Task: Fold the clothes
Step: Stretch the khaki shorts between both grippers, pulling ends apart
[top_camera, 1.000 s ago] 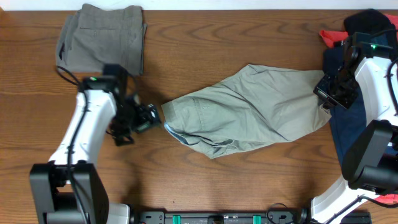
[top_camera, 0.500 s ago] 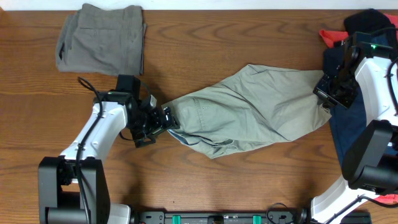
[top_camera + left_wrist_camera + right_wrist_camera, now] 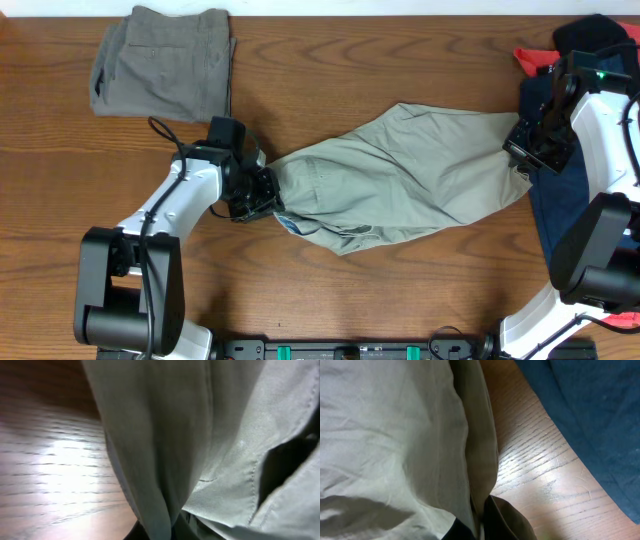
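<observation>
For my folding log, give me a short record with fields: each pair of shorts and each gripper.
khaki shorts: crumpled mid-table, unfolded
left gripper: shut on khaki shorts, waistband end
right gripper: shut on khaki shorts, opposite end
grey-olive shorts: folded, far left corner
navy shorts: right edge, partly beneath right arm

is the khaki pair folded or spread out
Spread out, unfolded: the khaki shorts lie rumpled across the table, stretched between the left gripper and right gripper, each shut on one end.
</observation>
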Action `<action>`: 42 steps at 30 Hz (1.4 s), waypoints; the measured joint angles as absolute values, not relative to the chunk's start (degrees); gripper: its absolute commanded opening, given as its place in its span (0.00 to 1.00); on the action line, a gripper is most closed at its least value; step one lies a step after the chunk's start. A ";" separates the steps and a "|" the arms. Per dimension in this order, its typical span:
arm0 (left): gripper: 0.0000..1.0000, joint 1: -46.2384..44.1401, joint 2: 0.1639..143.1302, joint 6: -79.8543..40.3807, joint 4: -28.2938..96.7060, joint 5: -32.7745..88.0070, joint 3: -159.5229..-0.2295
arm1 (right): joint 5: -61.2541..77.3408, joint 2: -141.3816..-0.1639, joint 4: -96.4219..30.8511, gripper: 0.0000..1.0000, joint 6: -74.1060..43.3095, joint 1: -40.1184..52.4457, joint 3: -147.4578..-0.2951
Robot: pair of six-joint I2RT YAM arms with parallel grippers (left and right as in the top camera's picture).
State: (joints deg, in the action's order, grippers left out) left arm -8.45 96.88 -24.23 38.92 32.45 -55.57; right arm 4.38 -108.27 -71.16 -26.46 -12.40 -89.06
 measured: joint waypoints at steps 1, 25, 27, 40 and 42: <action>0.06 -8.10 96.88 -24.25 39.59 31.88 -55.61 | 4.43 -108.27 -71.05 0.01 -26.46 -12.40 -89.06; 0.86 12.32 96.99 -18.96 54.13 14.00 -72.36 | 5.56 -108.27 -70.85 0.01 -26.02 -14.63 -88.86; 0.85 12.25 96.99 -18.74 55.79 14.15 -72.71 | 5.21 -108.27 -71.22 0.01 -26.02 -14.66 -88.86; 0.85 1.37 96.99 -13.69 64.51 25.67 -73.32 | 4.36 -108.27 -71.44 0.09 -25.78 -14.61 -88.86; 0.85 -2.83 96.99 -14.04 64.20 26.44 -72.75 | 4.23 -108.27 -71.42 0.09 -25.63 -14.50 -88.86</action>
